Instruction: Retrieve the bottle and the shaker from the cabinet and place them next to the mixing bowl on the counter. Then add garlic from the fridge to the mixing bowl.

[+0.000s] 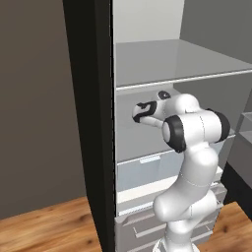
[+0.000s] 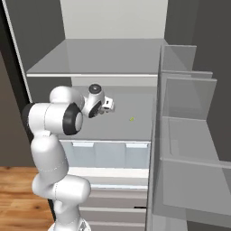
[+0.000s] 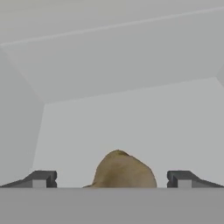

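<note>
Tan garlic (image 3: 124, 170): one | tool (image 3: 111, 179): jaws wide, straddling it | fridge (image 2: 113, 58): one

garlic (image 3: 123, 171) between spread fingertips (image 3: 43, 178), shelf (image 3: 131, 127) around bare

Fridge colours, nothing fancy

The garlic (image 3: 124, 171) is showing tan-brown at the bottom centre of the hand view, the fridge (image 1: 147, 64) is looking pale grey inside with a black door edge at the left base view's upper left, and a wood-brown floor (image 1: 44, 229) is sitting lower left.
</note>
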You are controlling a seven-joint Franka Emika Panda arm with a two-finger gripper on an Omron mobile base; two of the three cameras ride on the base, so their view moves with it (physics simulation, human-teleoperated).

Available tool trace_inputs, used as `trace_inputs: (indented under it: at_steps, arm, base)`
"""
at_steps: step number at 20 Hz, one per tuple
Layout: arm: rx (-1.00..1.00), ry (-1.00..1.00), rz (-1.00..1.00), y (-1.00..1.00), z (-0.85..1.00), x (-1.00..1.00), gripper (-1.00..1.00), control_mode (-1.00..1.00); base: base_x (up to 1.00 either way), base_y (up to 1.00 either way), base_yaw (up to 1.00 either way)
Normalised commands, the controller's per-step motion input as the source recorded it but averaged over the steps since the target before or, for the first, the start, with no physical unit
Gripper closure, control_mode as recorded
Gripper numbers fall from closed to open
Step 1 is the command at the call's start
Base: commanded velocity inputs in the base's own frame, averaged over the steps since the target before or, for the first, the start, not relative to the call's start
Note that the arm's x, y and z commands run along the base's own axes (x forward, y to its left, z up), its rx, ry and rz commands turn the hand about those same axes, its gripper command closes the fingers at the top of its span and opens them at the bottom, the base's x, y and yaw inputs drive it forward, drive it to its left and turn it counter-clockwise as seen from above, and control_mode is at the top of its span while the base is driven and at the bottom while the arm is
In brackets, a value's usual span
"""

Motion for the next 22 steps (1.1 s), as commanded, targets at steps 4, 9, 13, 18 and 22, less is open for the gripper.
trace_inputs:
  at_steps: [4, 9, 13, 18, 22]
  arm:
    - [0.05, 0.0, 0.0, 0.0, -0.16, -0.08, -1.0, -1.0]
    - [0.02, 0.0, 0.0, 0.0, -0.13, 0.0, 1.0, -1.0]
    - [0.01, 0.0, 0.0, 0.0, -0.02, 0.0, 1.0, -1.0]
    - [0.0, 0.0, 0.0, 0.0, 0.0, 0.0, 1.0, -1.0]
    - [0.0, 0.0, 0.0, 0.0, 0.0, -0.05, 1.0, -1.0]
  base:
    - [0.0, 0.0, 0.0]
    - [0.0, 0.0, 0.0]
    - [0.0, 0.0, 0.0]
    - [0.0, 0.0, 0.0]
    - [0.0, 0.0, 0.0]
